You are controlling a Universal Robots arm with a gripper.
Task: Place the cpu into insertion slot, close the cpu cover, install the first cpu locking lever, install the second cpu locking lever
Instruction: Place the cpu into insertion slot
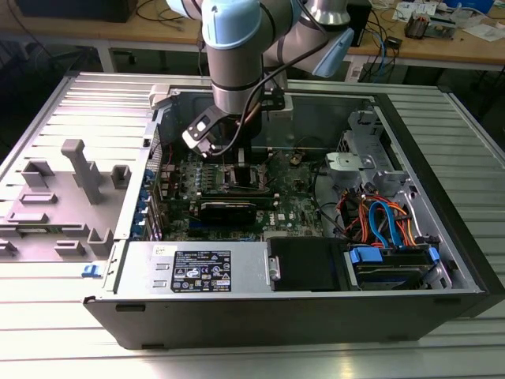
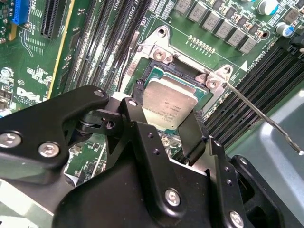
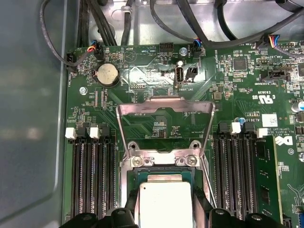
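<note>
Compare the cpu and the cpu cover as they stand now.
The cpu is a solid plate; the cpu cover is a thin frame with a large window. The cpu lies flat at the insertion slot; the cpu cover is swung open, clear of it. Both are silver-grey metal and roughly square.

Bright, even room light; glare washes the ribbed table at the exterior view's lower left; the computer case interior lies shadowed.
</note>
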